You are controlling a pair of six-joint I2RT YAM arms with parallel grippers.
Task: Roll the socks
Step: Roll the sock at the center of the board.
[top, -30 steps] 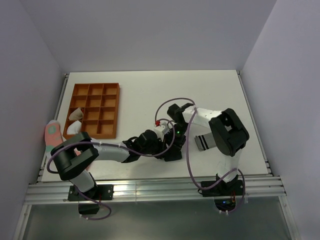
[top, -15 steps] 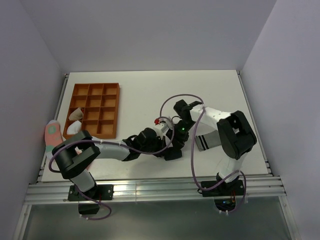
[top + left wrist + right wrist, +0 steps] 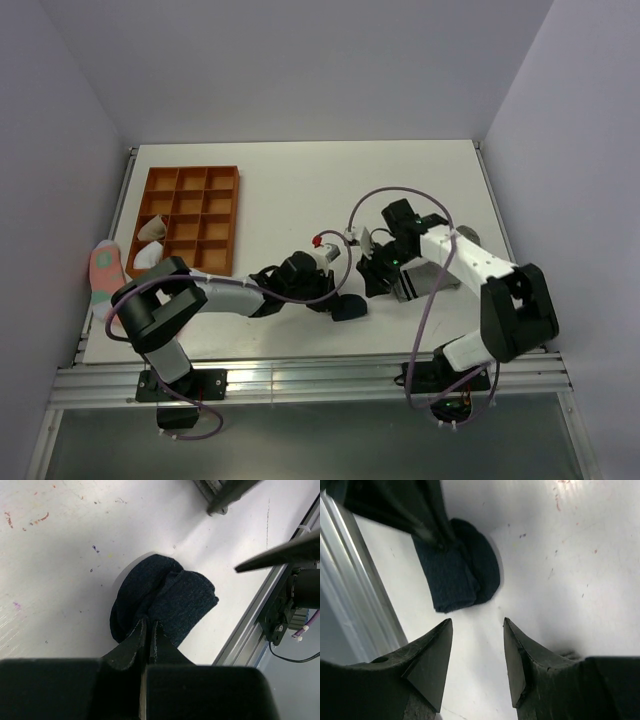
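Note:
The dark navy sock [image 3: 349,307] lies folded into a short bundle near the table's front edge. In the left wrist view the navy sock [image 3: 165,597] sits right at my left gripper [image 3: 148,623], whose jaws are shut on its near edge. From above, the left gripper [image 3: 333,297] reaches in from the left. My right gripper [image 3: 373,277] hovers just right of the bundle, open, with only bare table between its fingers. In the right wrist view the right gripper [image 3: 476,623] is a little short of the navy sock [image 3: 465,575]. The grey sock [image 3: 409,283] with its striped cuff lies under the right forearm.
A brown compartment tray [image 3: 222,222] stands at the back left and holds two pale bundles [image 3: 151,229]. A pink sock with a teal spot [image 3: 104,268] lies at the table's left edge. An aluminium rail [image 3: 300,375] runs along the front edge, close to the navy sock.
The right arm has swung out to the right and its gripper has drawn away from the left gripper. The navy bundle now shows uncovered. The left gripper has barely moved.

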